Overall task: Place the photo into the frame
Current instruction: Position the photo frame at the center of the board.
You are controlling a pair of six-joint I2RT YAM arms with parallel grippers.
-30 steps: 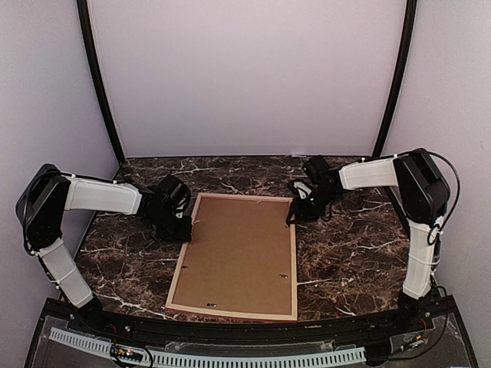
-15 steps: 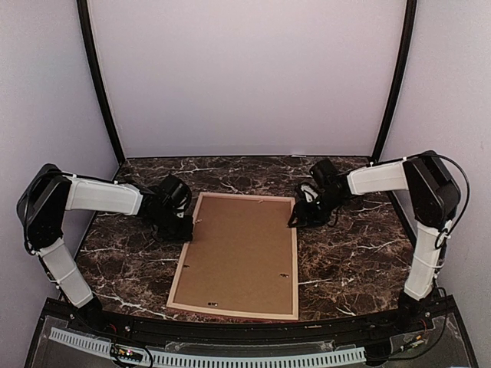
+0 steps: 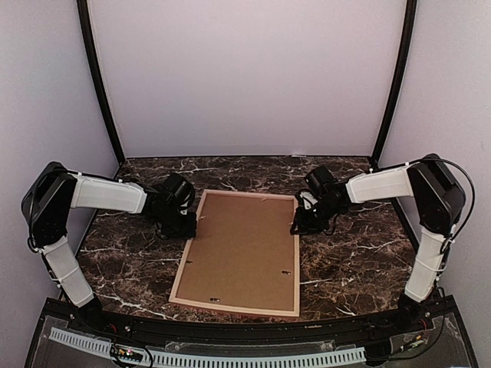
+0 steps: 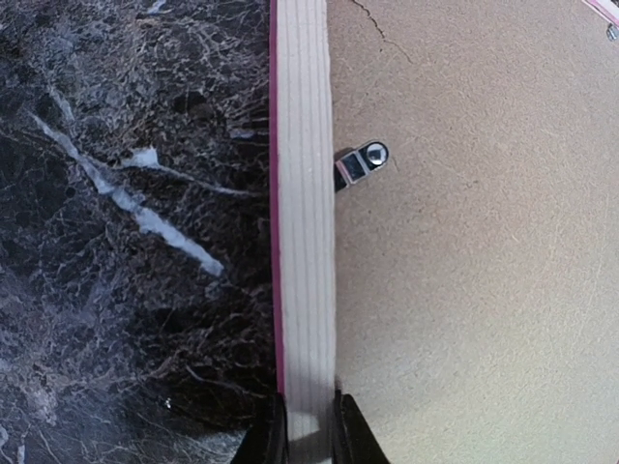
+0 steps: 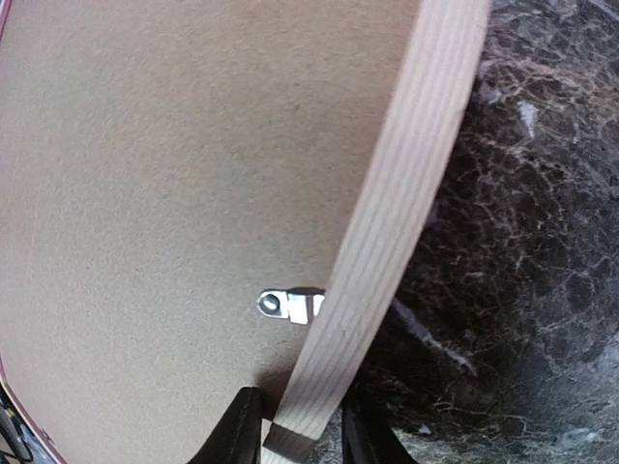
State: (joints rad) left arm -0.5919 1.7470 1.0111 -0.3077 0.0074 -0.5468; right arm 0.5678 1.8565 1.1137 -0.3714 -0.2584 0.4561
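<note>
Looking down on the frame (image 3: 230, 307) lying back-up in the middle of the dark marbled surface (image 3: 353, 261), with the brown backing board (image 3: 242, 249) filling it inside the pale wooden rails. Taking hold of it from both sides near the far corners: left hand (image 3: 189, 229) closed on the left rail, right hand (image 3: 296, 225) still closing on the right rail. From the left wrist, seeing only two dark fingertips (image 4: 266, 443) at the bottom edge, pinching the rail between them, plus a thin pink strip along the rail's outer side and a small metal turn clip (image 4: 360, 162) reaching from rail onto board. From the right wrist, much the same: fingertips cut off by the lower edge, standing to either side of the slanting rail, a second clip (image 5: 288, 304) just beside them. Cannot see the pane or anything beneath the board, all covered by it. Making out the other fittings along the board's edges only as specks from above. Losing the actual contact points in the top view under the dark bulk of both hands.
</note>
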